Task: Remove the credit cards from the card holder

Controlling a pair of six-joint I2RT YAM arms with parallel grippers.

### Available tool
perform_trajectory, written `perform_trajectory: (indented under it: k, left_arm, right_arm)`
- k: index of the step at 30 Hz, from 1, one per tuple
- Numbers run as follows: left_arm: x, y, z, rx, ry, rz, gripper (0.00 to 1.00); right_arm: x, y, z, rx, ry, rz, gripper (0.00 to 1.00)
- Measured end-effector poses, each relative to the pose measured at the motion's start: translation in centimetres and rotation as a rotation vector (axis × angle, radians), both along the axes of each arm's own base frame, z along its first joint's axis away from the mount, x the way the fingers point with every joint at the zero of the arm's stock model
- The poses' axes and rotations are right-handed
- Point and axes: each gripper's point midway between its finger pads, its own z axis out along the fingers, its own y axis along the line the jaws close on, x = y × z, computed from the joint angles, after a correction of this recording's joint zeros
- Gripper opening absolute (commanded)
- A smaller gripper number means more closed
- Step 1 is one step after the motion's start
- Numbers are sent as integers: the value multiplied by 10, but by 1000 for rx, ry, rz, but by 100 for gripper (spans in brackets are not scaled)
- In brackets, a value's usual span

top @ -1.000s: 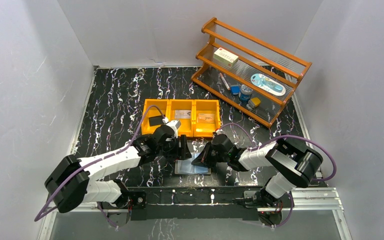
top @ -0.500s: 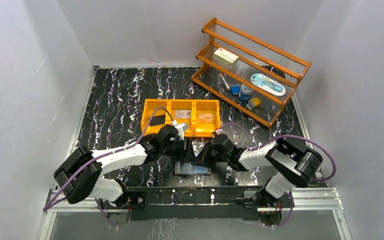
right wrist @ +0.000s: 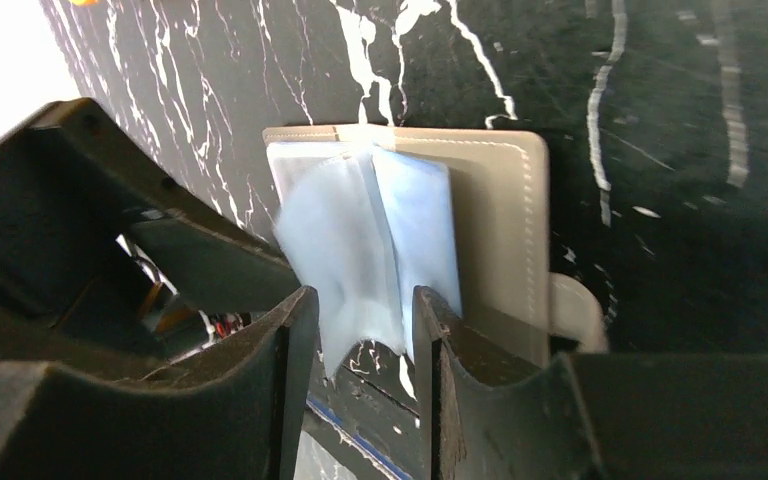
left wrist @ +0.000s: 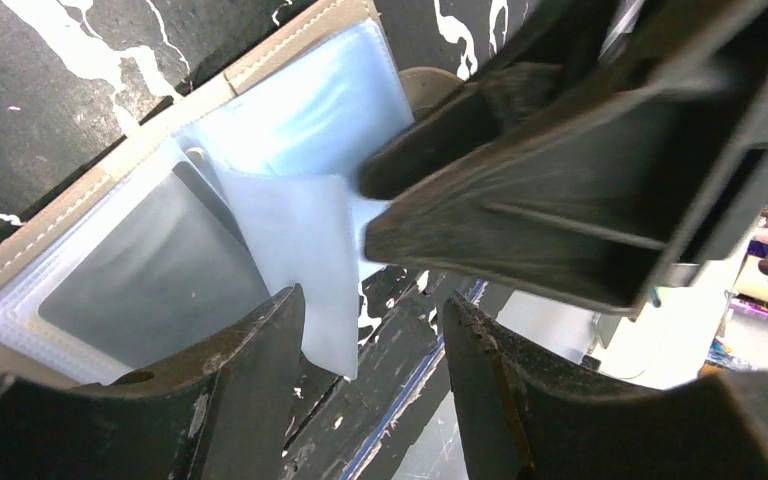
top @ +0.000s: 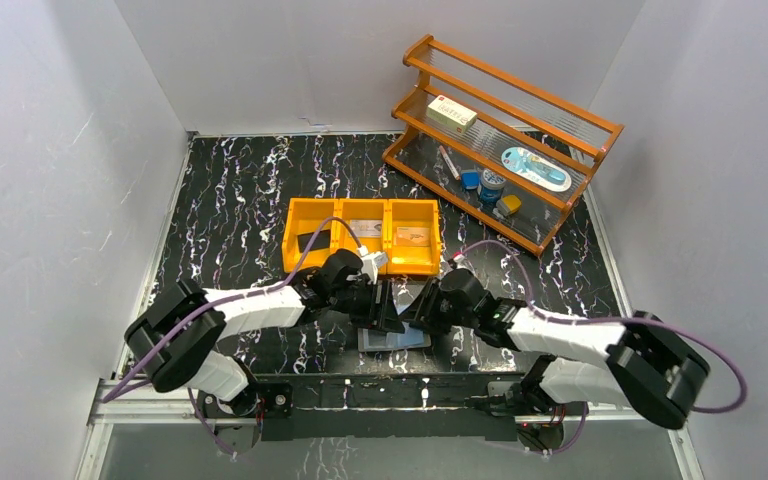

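Two black hands, the left hand (left wrist: 372, 305) and the right hand (right wrist: 365, 295), stand released, grasping nothing, over the open grey, blue-lined card holder (top: 395, 340) at 6 o'clock from the orange plastic bin (top: 360, 202). Extraction seems underway; next, one likely must pinch the sleeved silvery-grey plastic card (left wrist: 150, 270).

The scene is enclosed by plain white walls (top: 70, 150). A black table top (top: 230, 190) with white veins is seen in the centre, and an orange wooden rack (top: 550, 125) is placed at the upper right.
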Motion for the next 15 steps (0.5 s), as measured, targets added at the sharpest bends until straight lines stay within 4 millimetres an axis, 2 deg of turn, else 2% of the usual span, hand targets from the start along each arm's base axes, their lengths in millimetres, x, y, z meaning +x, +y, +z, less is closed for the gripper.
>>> perform_trajectory:
  k: [4,9,15]
  left_arm:
    - [-1,-6,-5,-15,28,-8,53]
    - [2,-15,0,-56,32,-14,56]
    - [10,-19,6,-51,0,-8,58]
  right_arm:
    - [8,-25,14,-58,-55,-97,48]
    - [16,-53,35,-74,-125,-218,48]
    - [19,-70,47,-72,-164,-289,44]
